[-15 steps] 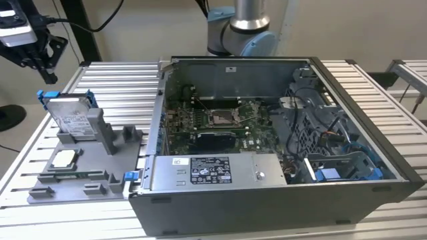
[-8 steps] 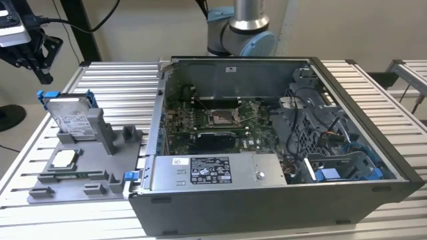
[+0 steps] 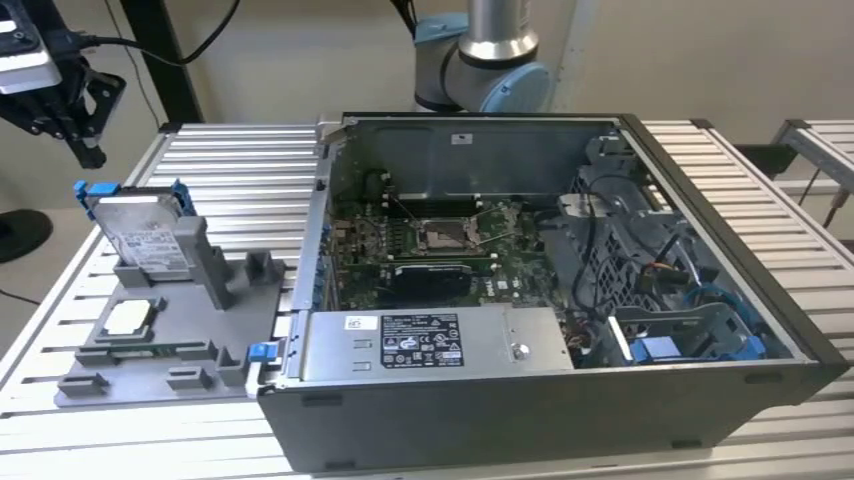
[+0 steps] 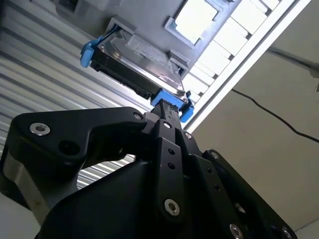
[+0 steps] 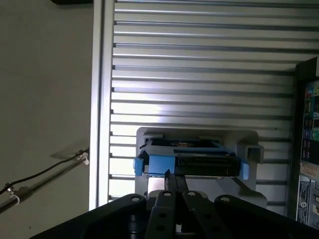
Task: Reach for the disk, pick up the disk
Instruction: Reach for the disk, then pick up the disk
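Observation:
The disk [image 3: 140, 235] is a silver-grey drive with a white label and blue carrier tabs. It stands upright on its edge in a grey holder [image 3: 200, 300] at the exterior view's left. My black gripper [image 3: 91, 155] hangs above it and a little further toward that view's left, apart from it. In both wrist views the fingers lie close together, shut on nothing, and point toward the disk [image 4: 139, 57] [image 5: 192, 159]. The gripper tip [image 4: 164, 105] [image 5: 172, 174] lines up with the disk's blue-framed top edge.
A small square silver chip [image 3: 127, 318] lies flat on the holder in front of the disk. An open computer case [image 3: 534, 400] with a labelled power-supply box [image 3: 427, 340] stands beside the holder. All of it rests on the slatted metal table [image 3: 240, 160], with the arm's base [image 3: 481, 60] behind.

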`<state>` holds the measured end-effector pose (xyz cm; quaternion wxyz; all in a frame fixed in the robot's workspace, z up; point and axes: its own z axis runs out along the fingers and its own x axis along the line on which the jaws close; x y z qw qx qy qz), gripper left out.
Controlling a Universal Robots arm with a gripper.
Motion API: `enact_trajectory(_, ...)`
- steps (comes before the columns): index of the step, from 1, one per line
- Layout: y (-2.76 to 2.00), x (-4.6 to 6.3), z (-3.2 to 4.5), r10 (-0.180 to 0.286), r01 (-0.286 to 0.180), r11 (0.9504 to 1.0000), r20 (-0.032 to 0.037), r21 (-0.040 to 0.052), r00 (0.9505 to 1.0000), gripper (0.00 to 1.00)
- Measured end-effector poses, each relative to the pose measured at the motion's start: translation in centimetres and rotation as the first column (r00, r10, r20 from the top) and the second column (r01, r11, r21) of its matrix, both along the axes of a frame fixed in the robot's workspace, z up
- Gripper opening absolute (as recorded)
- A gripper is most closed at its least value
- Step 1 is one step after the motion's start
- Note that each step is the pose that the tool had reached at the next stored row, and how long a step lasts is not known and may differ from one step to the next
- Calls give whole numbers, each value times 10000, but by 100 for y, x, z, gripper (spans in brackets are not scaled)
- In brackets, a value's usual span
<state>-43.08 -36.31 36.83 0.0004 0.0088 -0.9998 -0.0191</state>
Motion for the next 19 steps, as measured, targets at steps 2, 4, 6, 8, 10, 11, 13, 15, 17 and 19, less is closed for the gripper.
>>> enact_trajectory(2, 0, -7, 0, 0, 0, 10000, 0, 0, 10000, 0)
enact_trajectory(4, 1, -19, 0, 32, -32, 10000, 0, 0, 10000, 0)
enact_trajectory(6, 0, -28, 0, 270, -270, 9996, 1, -2, 9996, 0)
enact_trajectory(8, 0, -32, 0, 584, -584, 9983, 1, -4, 9983, 0)
enact_trajectory(10, 0, -36, 0, 903, -903, 9959, 1, -6, 9959, 0)
enact_trajectory(11, 0, -38, 0, 1076, -1076, 9942, 0, -8, 9942, 0)
enact_trajectory(13, 0, -42, 0, 1412, -1412, 9900, 0, -9, 9900, 0)
enact_trajectory(15, 0, -45, 0, 1735, -1735, 9848, -1, -12, 9848, 0)
enact_trajectory(17, 0, -49, 0, 2047, -2047, 9788, -2, -15, 9788, 0)
enact_trajectory(19, 0, -51, 1, 2387, -2387, 9711, -5, -22, 9711, 0)
